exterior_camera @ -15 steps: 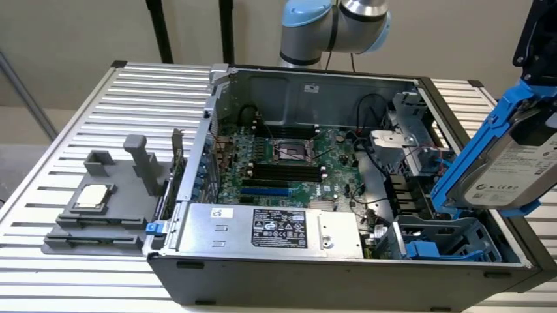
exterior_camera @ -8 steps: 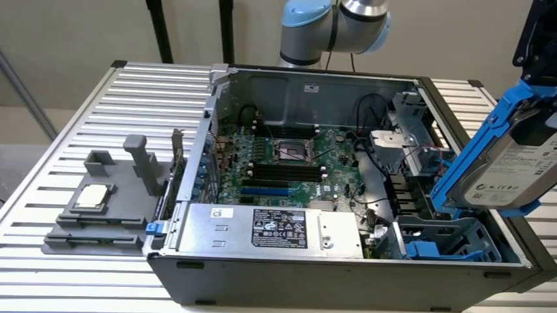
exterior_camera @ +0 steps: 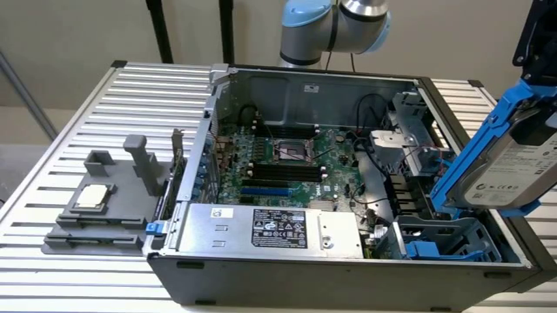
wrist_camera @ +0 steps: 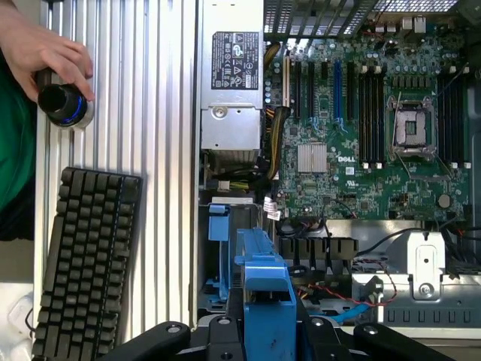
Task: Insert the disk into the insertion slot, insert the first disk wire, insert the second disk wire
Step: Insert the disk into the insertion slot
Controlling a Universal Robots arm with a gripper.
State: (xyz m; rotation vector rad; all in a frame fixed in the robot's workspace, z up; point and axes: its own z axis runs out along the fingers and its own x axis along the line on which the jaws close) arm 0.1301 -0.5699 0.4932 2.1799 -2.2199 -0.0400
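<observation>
Fingers (wrist_camera: 230,335): the gripper (wrist_camera: 267,325) has them closed on the blue carrier frame (wrist_camera: 263,280) of the disk (exterior_camera: 515,173).
Disk position: in the air at the exterior view's right, steeply tilted, white label showing, over the case's near corner.
Cage: the insertion slot (exterior_camera: 452,240), grey-blue with blue clips, sits inside the computer case (exterior_camera: 348,280) below the disk, not yet entered.
Neighbours: silver power supply (exterior_camera: 270,227) beside the cage; motherboard (exterior_camera: 287,160) behind it.
Person: a hand (wrist_camera: 49,54) rests on a black knob (wrist_camera: 64,101) near a keyboard (wrist_camera: 86,263).
</observation>
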